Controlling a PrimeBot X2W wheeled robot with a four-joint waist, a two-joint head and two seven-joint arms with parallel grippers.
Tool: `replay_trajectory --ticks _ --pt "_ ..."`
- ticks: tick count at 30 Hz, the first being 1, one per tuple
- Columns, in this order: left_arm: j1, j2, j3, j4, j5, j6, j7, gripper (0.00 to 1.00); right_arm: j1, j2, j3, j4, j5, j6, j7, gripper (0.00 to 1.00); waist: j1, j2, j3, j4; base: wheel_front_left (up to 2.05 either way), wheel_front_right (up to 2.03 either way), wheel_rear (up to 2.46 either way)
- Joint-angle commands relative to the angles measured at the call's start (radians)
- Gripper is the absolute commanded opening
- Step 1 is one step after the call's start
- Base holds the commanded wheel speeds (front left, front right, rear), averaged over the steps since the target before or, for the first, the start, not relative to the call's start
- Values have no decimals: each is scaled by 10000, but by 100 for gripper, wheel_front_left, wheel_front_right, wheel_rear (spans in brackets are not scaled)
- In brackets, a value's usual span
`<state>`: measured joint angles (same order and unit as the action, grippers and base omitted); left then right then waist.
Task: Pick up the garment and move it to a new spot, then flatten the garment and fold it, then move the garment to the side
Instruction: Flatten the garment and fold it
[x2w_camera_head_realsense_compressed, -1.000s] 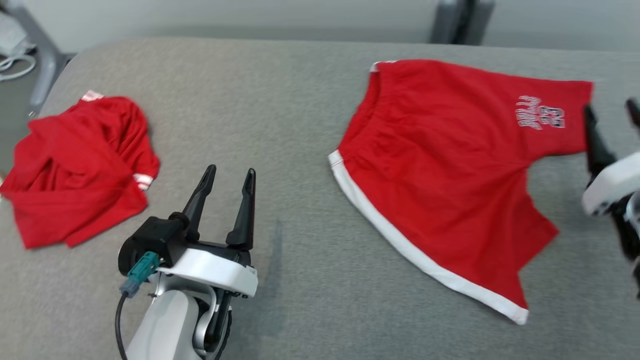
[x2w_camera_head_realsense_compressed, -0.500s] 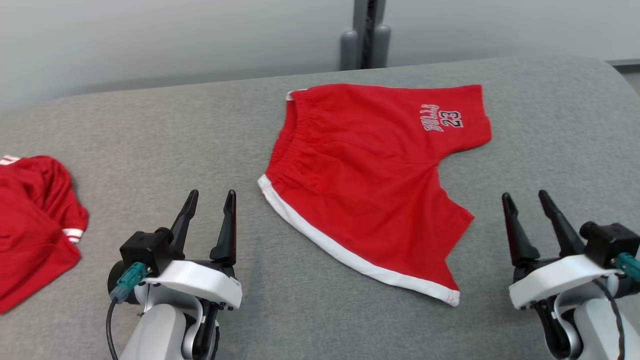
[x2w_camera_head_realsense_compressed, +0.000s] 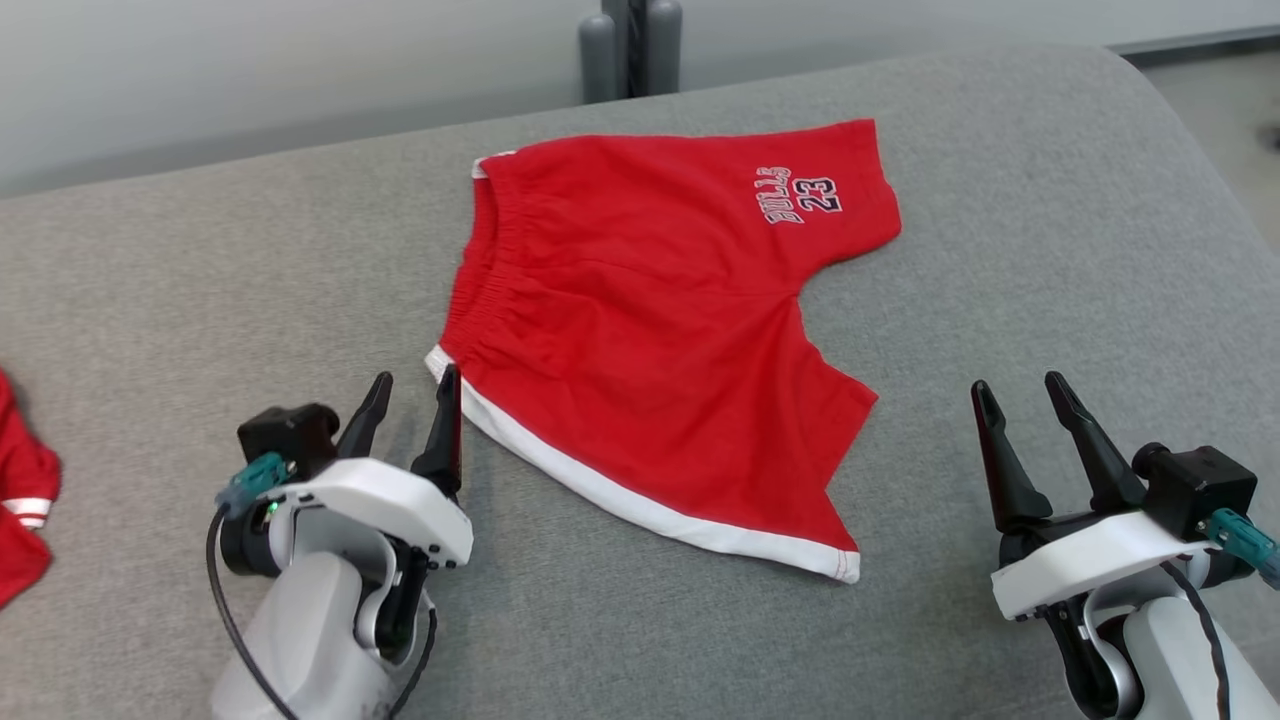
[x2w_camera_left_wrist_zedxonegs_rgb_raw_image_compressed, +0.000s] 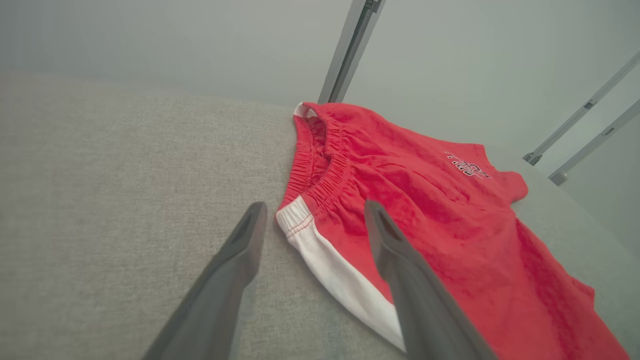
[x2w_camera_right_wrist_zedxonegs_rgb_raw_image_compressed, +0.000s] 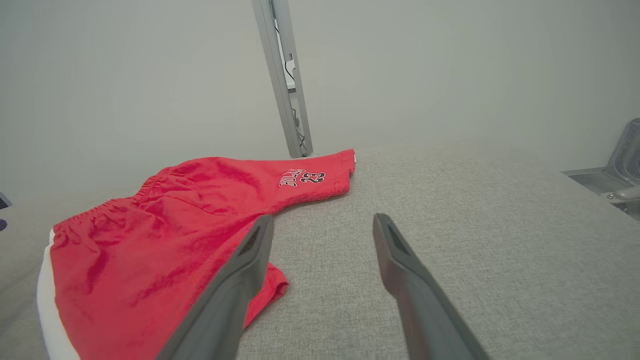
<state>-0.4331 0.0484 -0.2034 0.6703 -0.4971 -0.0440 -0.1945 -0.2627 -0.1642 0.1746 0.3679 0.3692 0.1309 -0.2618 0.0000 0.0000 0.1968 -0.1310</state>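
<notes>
Head view: take the garment (x2w_camera_head_realsense_compressed: 640, 340) by its 8 o'clock waistband corner, where your left gripper (x2w_camera_head_realsense_compressed: 416, 373) sits, fingers apart; the right gripper (x2w_camera_head_realsense_compressed: 1016, 381), fingers apart, stands well off at 4 o'clock. Left wrist view: pinch both layers at the white trim. Right wrist view: red, gathered waistband, white side stripe, lettering with 23, spread on the worktop (x2w_camera_right_wrist_zedxonegs_rgb_raw_image_compressed: 475, 225), 10 o'clock of your fingers.

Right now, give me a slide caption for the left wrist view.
Open left gripper poised at the white-trimmed waistband corner of red shorts lying flat on a grey padded surface.
</notes>
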Motion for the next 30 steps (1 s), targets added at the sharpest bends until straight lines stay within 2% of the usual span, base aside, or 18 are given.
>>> replay_trajectory --ticks 1,12,16,17,18,24,30 --pt "-340 45 -10 204 49 55 67 100 -7 -7 23 -90 -1 -3 -45 100 0 0 198 -199 0 0 0" --pt "-1737 294 338 2105 -189 708 574 100 -83 165 77 -478 117 -1 -46 100 0 0 761 -824 0 0 0" --pt "-1940 313 277 2596 -232 678 707 100 8 188 42 -528 88 -3 -46 100 0 0 797 -862 0 0 0" --pt "-1953 302 257 2684 -245 640 697 47 32 188 22 -530 75 -3 -46 100 0 0 795 -849 0 0 0" --pt "-1962 288 249 2762 -271 601 667 0 57 191 11 -525 62 -1 -46 100 0 0 786 -828 0 0 0" --pt "-2043 217 211 2963 -505 248 339 0 158 133 353 -356 158 -3 -46 100 0 0 591 -499 0 0 0" --pt "-1934 124 58 2969 -745 -80 137 0 435 232 1509 -167 1557 -3 751 100 0 0 414 -130 0 0 0"
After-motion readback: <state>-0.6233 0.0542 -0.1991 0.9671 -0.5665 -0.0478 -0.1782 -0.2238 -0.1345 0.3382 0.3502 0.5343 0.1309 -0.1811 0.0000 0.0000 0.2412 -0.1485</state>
